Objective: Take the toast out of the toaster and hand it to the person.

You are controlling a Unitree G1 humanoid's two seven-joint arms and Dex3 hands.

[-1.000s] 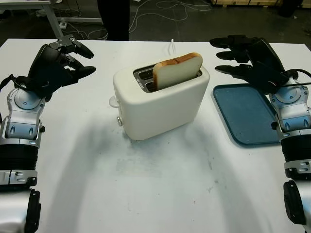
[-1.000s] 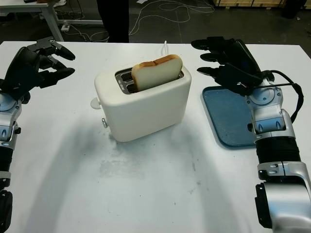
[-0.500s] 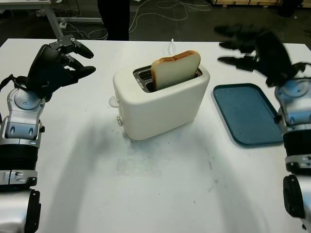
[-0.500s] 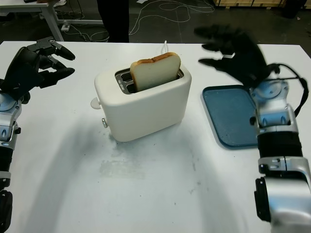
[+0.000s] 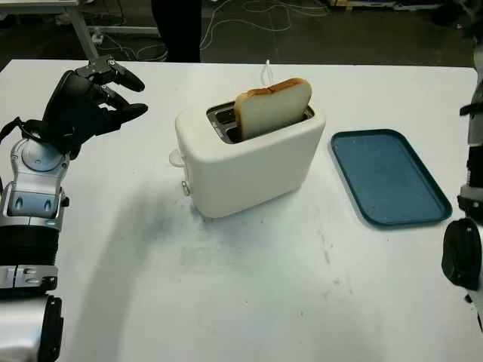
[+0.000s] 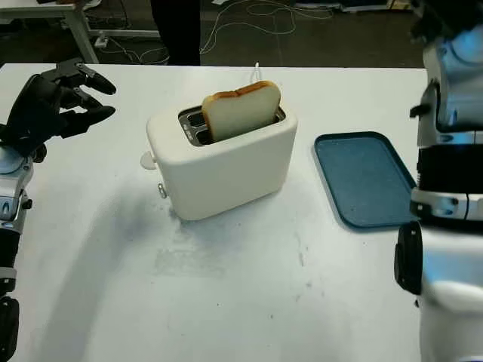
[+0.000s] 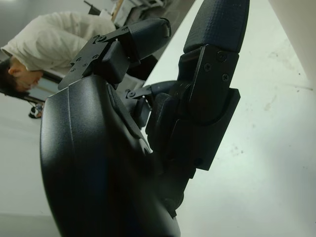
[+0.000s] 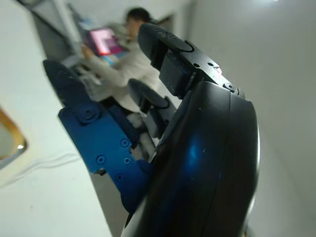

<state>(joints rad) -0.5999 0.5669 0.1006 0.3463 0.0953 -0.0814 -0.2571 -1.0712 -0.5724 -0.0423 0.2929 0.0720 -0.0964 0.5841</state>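
Note:
A white toaster (image 5: 249,162) stands in the middle of the table with a slice of toast (image 5: 273,105) sticking up from its near slot. My left hand (image 5: 121,94) hovers open over the table to the left of the toaster, holding nothing; the left wrist view shows the same left hand (image 7: 187,24) close up. My right arm (image 6: 453,113) is raised high at the right edge, well above the table. In the right wrist view my right hand (image 8: 123,74) is open with nothing in it, up in the air.
A blue tray (image 5: 389,177) lies to the right of the toaster. The toaster's white cord (image 5: 266,69) runs toward the far edge. A person's dark legs (image 5: 177,26) stand behind the table. A seated person in a light shirt (image 7: 64,29) is in the background.
My right arm has swung up and to the right, from beside the toast to high at the right edge. The left hand, toast and toaster have not moved.

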